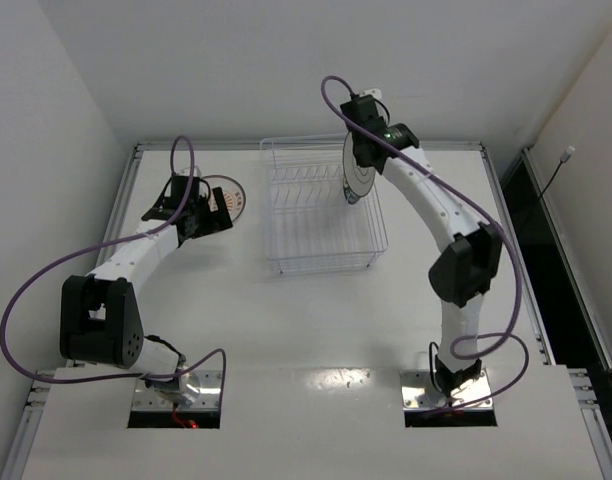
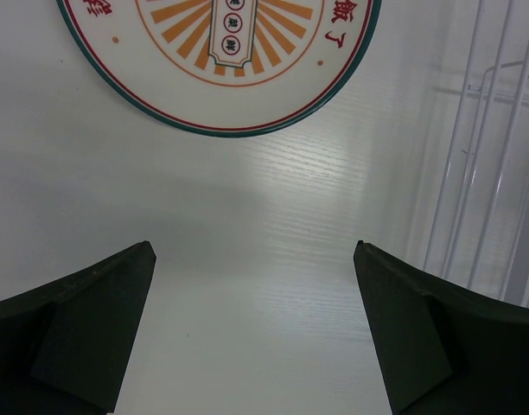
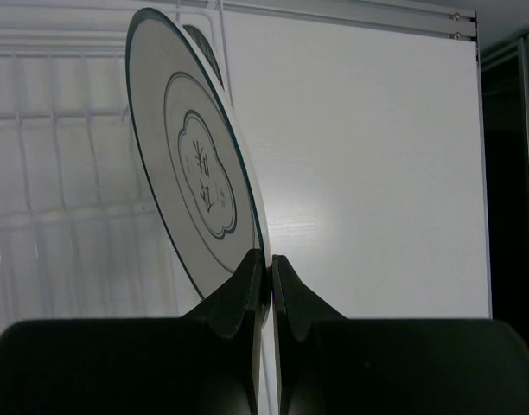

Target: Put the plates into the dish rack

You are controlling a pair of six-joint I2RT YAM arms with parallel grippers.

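Grey-rimmed round white plate with a small central emblem (image 3: 195,173) pinched on edge in the right jaws over the right side of the white wire dish rack (image 1: 321,268), left jaws wide near the round orange-sunburst plate (image 2: 221,52) on the bench (image 2: 247,259); likely calls next for lowering between tines.

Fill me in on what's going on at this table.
The right gripper is shut on the rim of the grey-rimmed plate, holding it on edge over the right side of the dish rack; whether it sits in the tines yet is unclear. The left gripper is open above the table, just short of the orange sunburst plate, which lies flat left of the rack.
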